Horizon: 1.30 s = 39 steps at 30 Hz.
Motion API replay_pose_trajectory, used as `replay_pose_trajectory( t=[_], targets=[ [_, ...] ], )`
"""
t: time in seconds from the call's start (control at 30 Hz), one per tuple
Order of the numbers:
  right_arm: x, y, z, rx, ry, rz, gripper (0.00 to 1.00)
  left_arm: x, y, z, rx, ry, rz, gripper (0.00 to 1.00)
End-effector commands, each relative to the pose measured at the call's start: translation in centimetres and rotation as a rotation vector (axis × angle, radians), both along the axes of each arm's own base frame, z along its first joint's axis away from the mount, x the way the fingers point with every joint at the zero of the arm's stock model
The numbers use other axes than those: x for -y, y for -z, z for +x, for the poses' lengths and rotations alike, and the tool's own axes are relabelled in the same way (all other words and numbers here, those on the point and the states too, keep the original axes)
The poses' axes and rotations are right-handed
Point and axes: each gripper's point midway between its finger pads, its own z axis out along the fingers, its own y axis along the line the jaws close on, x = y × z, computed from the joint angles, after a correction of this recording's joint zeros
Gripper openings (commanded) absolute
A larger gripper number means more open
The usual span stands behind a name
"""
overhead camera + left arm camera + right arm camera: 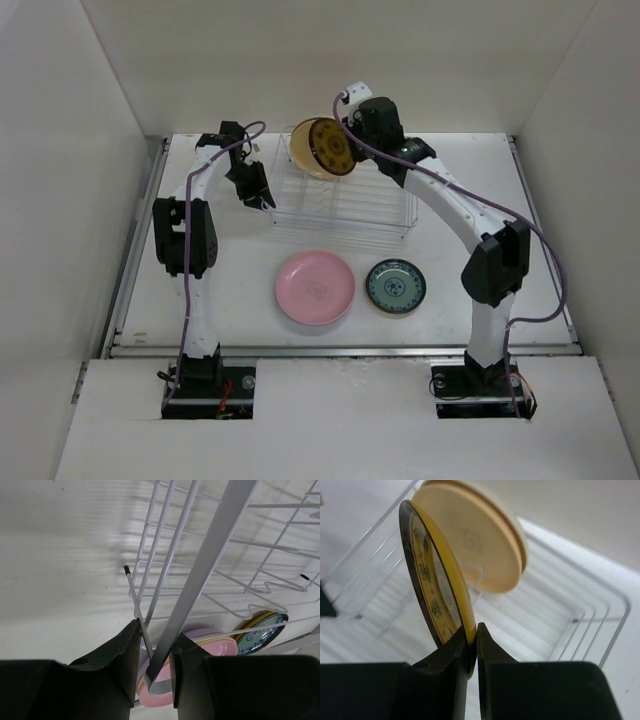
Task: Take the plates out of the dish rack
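The wire dish rack [340, 228] stands at the back middle of the table. My left gripper [262, 200] is at its left end, shut on the rack's flat rim bar [220, 525], which runs between the jaws [156, 630]. My right gripper [350, 150] is shut on the edge of a brown-gold patterned plate [330, 147], held upright over the rack's far left part [472, 628]. A cream plate [480, 540] stands upright just behind it. In front of the rack lie a pink plate [315, 288], on top of a stack, and a teal patterned plate [395, 286].
White walls close in the table on the left, back and right. Under the pink plate [220, 647] a lavender rim [200, 631] shows in the left wrist view. The rack's wire wall [615, 615] rises beyond the held plate.
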Motion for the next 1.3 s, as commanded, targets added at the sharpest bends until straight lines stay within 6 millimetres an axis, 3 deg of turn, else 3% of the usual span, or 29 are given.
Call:
replay_pose_trajectory(
  t=[0.0, 0.03, 0.07, 0.1, 0.13, 0.17, 0.2, 0.23, 0.27, 0.37, 0.43, 0.47, 0.6, 0.77, 0.93, 1.1, 1.17, 1.27],
  targets=[
    [1.9, -3.1, -4.9, -0.141, 0.016, 0.234, 0.00, -2.7, -0.3, 1.3, -0.035, -0.154, -0.024, 0.00],
    [2.7, -4.2, -6.7, -0.156, 0.016, 0.271, 0.00, -3.0, -0.4, 1.4, -0.040, -0.170, -0.036, 0.00],
    [3.2, -3.4, -8.0, -0.213, 0.035, 0.311, 0.00, -3.0, -0.4, 1.4, -0.040, -0.170, -0.036, 0.00],
    [3.8, -2.5, -9.3, -0.260, 0.042, 0.327, 0.00, -3.2, -0.6, 1.4, -0.041, -0.176, -0.048, 0.00],
    [4.6, 1.1, -11.7, -0.385, 0.051, 0.310, 0.00, -3.0, -0.7, 1.4, -0.042, -0.173, -0.060, 0.00],
    [5.2, 0.9, -13.8, -0.415, 0.053, 0.328, 0.00, -3.0, -0.7, 1.4, -0.042, -0.173, -0.060, 0.00],
    [5.6, 2.9, -16.9, -0.526, 0.067, 0.355, 0.00, -2.8, -0.5, 1.2, -0.058, -0.181, -0.072, 0.00],
    [5.5, 5.1, -18.2, -0.609, 0.075, 0.360, 0.00, -2.6, -0.6, 1.2, -0.059, -0.178, -0.082, 0.00],
    [5.7, 4.5, -20.2, -0.626, 0.060, 0.406, 0.00, -2.6, -0.6, 1.2, -0.059, -0.178, -0.082, 0.00],
    [6.5, 6.7, -25.1, -0.750, 0.116, 0.548, 0.00, -2.0, -0.2, 0.6, -0.092, -0.202, -0.120, 0.00],
    [7.7, 8.0, -26.6, -0.796, 0.209, 0.626, 0.00, -1.7, 0.2, 0.0, -0.115, -0.209, -0.139, 0.00],
    [8.8, 10.4, -27.6, -0.833, 0.275, 0.622, 0.00, -1.5, 0.2, 0.0, -0.118, -0.213, -0.156, 0.00],
    [11.2, 13.8, -28.5, -0.873, 0.419, 0.644, 0.00, -1.6, 0.2, -0.3, -0.109, -0.193, -0.151, 0.00],
    [13.1, 15.2, -27.4, -0.847, 0.550, 0.684, 0.00, -2.2, -0.5, 0.2, -0.076, -0.163, -0.107, 0.00],
    [14.3, 18.3, -28.8, -0.920, 0.621, 0.663, 0.00, -2.7, -1.4, 0.2, -0.034, -0.133, -0.082, 0.00],
    [14.6, 21.0, -30.6, -0.998, 0.652, 0.628, 0.21, -3.2, -1.9, 0.5, -0.007, -0.109, -0.048, 0.00],
    [14.6, 21.6, -30.8, -1.008, 0.658, 0.622, 0.45, -3.5, -2.1, 0.9, 0.010, -0.090, -0.033, 0.00],
    [14.6, 21.8, -30.6, -1.014, 0.646, 0.599, 0.56, -3.9, -2.3, 1.6, 0.030, -0.068, -0.006, 0.05]
  ],
)
